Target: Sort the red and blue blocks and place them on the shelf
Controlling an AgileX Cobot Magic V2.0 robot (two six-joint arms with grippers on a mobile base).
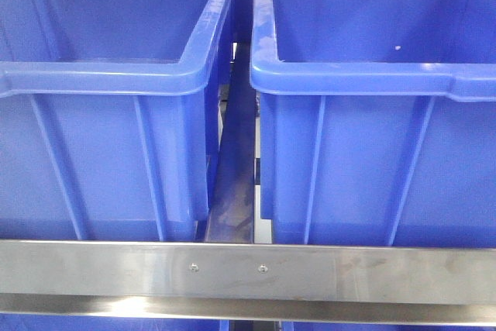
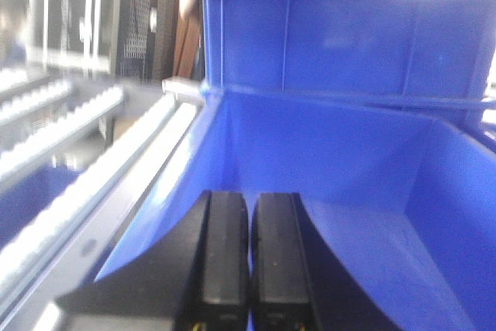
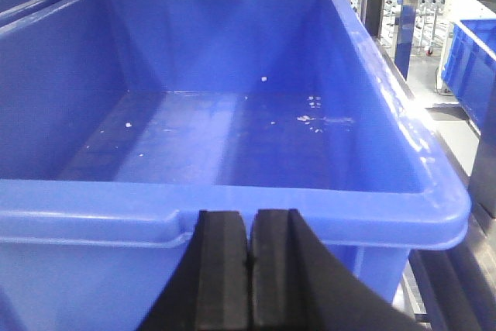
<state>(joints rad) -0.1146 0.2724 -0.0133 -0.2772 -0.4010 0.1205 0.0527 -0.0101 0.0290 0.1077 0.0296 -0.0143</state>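
Note:
The red and blue blocks are out of view in every frame. The shelf's grey steel front rail with two small screws crosses the bottom of the front view. Its white roller tracks run along the left of the left wrist view. My left gripper is shut with nothing between its fingers and sits just inside the near corner of a blue bin. My right gripper is shut and empty too, held just before the near rim of another blue bin. Neither gripper shows in the front view.
Two large blue bins stand side by side on the shelf with a narrow gap between them. The right bin's floor holds only white specks. Another blue bin stands behind the left one. More racks and a bin are at far right.

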